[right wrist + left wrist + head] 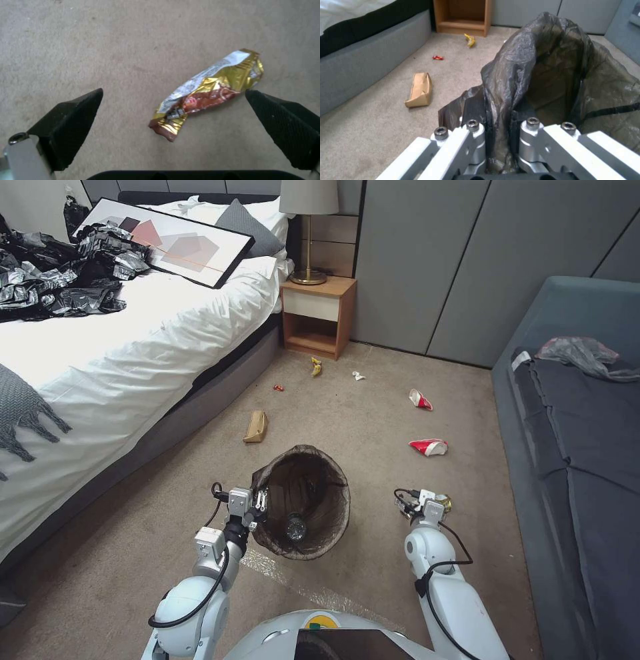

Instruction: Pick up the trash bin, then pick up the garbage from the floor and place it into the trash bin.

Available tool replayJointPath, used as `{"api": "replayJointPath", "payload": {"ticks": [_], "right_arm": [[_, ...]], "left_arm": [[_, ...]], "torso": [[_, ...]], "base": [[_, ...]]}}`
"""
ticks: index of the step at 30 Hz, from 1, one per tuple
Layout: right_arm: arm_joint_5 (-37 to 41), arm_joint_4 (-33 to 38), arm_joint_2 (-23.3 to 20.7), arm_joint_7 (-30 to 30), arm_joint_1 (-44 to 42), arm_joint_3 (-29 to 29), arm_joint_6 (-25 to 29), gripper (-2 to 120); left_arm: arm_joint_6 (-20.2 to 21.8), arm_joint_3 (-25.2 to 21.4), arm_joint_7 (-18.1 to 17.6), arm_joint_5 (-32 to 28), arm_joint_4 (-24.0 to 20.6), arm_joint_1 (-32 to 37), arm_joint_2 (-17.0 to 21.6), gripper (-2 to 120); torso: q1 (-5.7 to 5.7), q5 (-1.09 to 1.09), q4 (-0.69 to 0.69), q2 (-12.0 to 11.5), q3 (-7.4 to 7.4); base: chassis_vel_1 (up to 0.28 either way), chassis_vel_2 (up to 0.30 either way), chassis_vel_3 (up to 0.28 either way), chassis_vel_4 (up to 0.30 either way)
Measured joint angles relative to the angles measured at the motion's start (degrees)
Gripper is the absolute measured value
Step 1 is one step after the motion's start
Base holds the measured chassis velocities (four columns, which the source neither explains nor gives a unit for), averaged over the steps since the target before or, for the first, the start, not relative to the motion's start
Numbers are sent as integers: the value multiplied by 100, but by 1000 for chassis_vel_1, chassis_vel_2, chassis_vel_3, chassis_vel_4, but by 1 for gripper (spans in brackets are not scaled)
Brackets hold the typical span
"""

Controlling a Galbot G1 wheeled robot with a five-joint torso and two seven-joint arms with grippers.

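1. Now the left gripper (259,505) is pinching the bin (303,500) by its bagged rim, holding it tilted.
2. Meanwhile the right gripper (173,110) is hovering wide open, a gold wrapper (208,93) lying between its fingers (71,120) on the carpet.

White rounded arms, black cables, silver bolted linkages, black ridged pads.

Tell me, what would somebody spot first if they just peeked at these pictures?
Probably the trash bin with its dark brown bag, held up at its rim by the left gripper, with a small bottle inside. Next, the shiny gold wrapper on the carpet between the open fingers of the right gripper. Two crushed red-and-white cups lie farther ahead.
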Motion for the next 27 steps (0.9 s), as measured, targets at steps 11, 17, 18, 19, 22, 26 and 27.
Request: {"api": "replayJointPath", "payload": {"ticks": [11, 17, 18, 19, 22, 26, 27], "right_arm": [[282, -749, 27, -3, 543, 9, 154, 100], [318, -1538, 33, -79, 1119, 40, 348, 100], [316, -1690, 32, -89, 1214, 57, 391, 100], [316, -1690, 32, -89, 1214, 57, 391, 100], [260, -2051, 15, -100, 1406, 130, 508, 100], [214, -2239, 4, -103, 1470, 154, 567, 100], [191, -2339, 1, -107, 1494, 167, 602, 100]], "left_arm": [[-7, -17, 15, 2, -3, 32, 8, 7], [-6, 1, 16, 66, 64, 35, -15, 7], [-4, -1, 16, 74, 66, 35, -16, 7], [-4, -1, 16, 74, 66, 35, -16, 7], [11, -22, 15, 77, 67, 35, -14, 7], [13, -29, 14, 79, 74, 35, -13, 7], [15, -29, 14, 82, 82, 35, -13, 7]], "torso": [[0, -1, 0, 0, 0], [0, 0, 1, 0, 0], [0, -1, 1, 0, 0], [0, -1, 1, 0, 0], [0, 0, 1, 0, 0], [0, 0, 1, 0, 0], [0, 0, 1, 0, 0]], "base": [[0, 0, 0, 0], [0, 0, 0, 0], [0, 0, 0, 0], [0, 0, 0, 0], [0, 0, 0, 0], [0, 0, 0, 0], [0, 0, 0, 0]]}}
